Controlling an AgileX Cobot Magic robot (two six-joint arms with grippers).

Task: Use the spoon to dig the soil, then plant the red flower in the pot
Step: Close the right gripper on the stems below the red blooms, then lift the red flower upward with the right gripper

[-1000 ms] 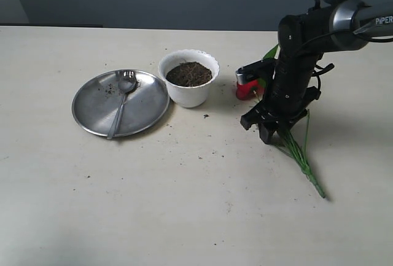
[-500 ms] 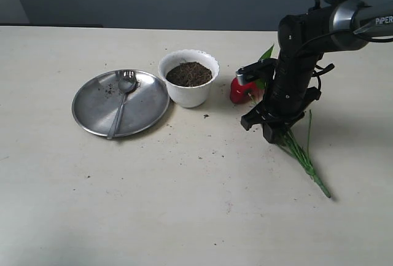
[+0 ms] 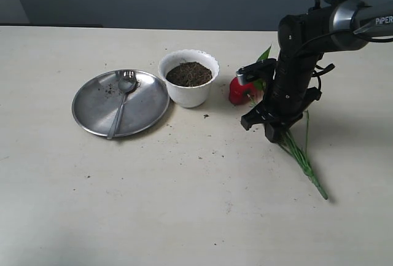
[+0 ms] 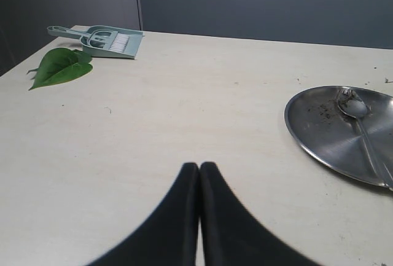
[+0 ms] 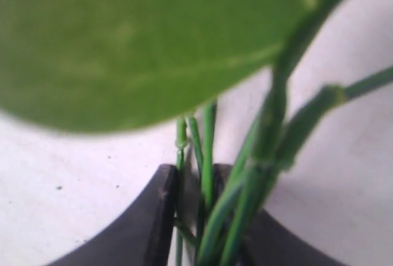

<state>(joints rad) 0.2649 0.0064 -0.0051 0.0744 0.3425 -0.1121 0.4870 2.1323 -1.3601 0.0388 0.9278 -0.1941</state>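
The white pot holds dark soil at the table's middle. The spoon lies in a round steel plate to its left, also seen as the spoon in the left wrist view. The red flower lies right of the pot, its thin green stems trailing toward the front right. My right gripper points down over the stems. In the right wrist view the right gripper is shut on the stems under a broad leaf. My left gripper is shut and empty.
A loose green leaf and a small green dustpan with brush lie far off in the left wrist view. Soil crumbs speckle the plate and the table near the pot.
The right gripper's fingers have drawn together on the stems. The flower head has slid slightly toward the pot and the stem ends have shifted. The left gripper has not moved.
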